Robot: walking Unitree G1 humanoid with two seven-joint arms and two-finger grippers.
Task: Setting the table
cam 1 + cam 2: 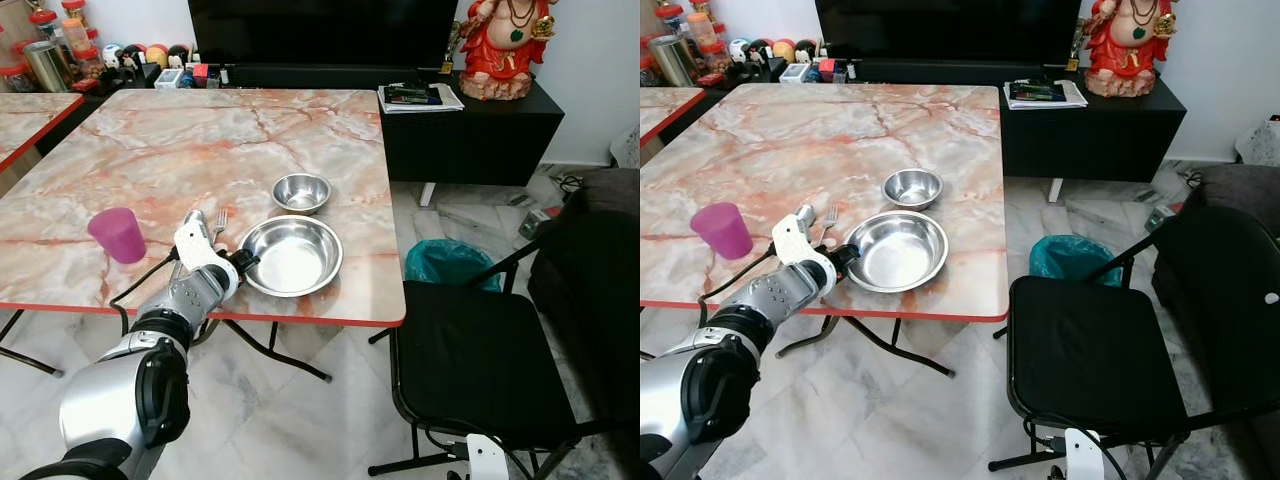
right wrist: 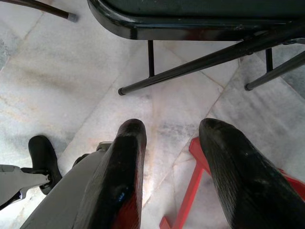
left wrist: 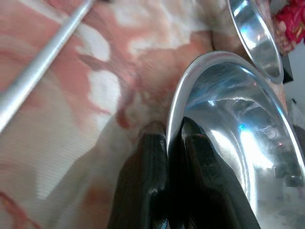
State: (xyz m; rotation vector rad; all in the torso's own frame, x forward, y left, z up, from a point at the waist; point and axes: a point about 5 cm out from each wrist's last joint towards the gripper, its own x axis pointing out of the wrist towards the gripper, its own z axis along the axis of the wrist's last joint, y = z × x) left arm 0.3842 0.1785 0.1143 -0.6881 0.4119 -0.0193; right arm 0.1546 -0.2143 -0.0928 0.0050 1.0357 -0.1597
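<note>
Centrally, a large steel bowl (image 1: 292,256) sits near the table's (image 1: 150,150) near edge, with a small bowl (image 1: 301,192) just beyond it. Left gripper (image 1: 243,262) meets the large bowl's left rim; a fork (image 1: 218,226) lies just left of that bowl, and a purple cup (image 1: 118,235) stands farther left. The left wrist view adds detail the head views lack: two black fingers (image 3: 151,162) nearly closed, pinching the rim, one inside and one outside. Right gripper (image 2: 171,129), seen in the right wrist view, hangs parted and empty over the tiled floor (image 2: 57,71) beside a black chair (image 1: 480,360).
</note>
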